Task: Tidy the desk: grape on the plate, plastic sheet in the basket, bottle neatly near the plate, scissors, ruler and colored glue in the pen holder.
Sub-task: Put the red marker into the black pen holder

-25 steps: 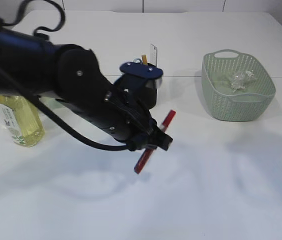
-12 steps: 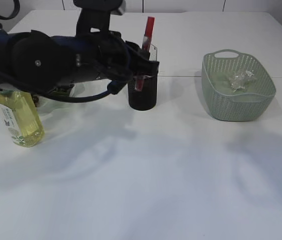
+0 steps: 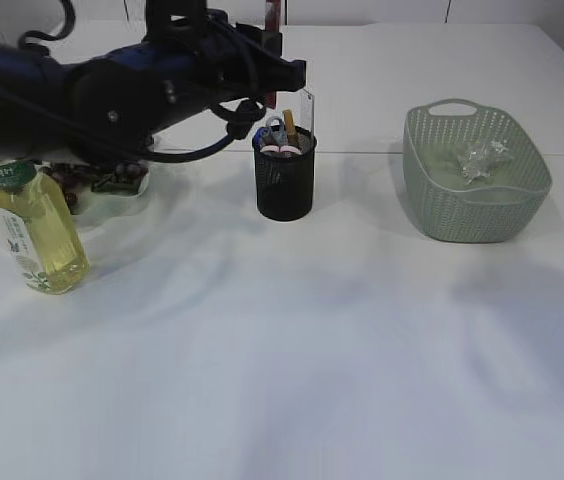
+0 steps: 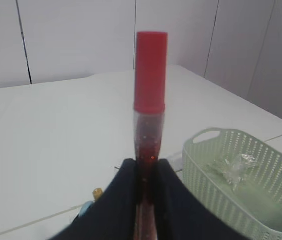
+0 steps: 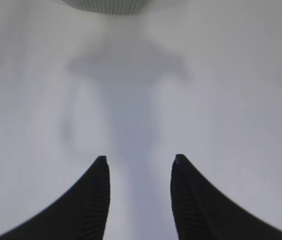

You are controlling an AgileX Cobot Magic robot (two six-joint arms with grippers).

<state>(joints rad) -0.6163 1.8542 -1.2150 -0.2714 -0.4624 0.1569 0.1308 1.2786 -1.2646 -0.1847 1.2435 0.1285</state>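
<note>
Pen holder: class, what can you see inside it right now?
Inside the pen holder, blue scissor handles, a yellowish stick and a clear ruler poke out. Their lower parts are hidden by the dark mesh wall.

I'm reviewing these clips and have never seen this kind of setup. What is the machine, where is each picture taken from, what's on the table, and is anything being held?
It is a two-armed robot, each arm ending in a gripper. One picture looks at the table from the front; the other two come from cameras on the wrists. The left gripper is shut on a red-capped glue stick, held upright above the black pen holder, which already holds a few items. The right gripper is open and empty over bare table. Also there: a green basket with crumpled plastic sheet inside, a bottle of yellow liquid, and a plate mostly hidden behind the left arm.
</note>
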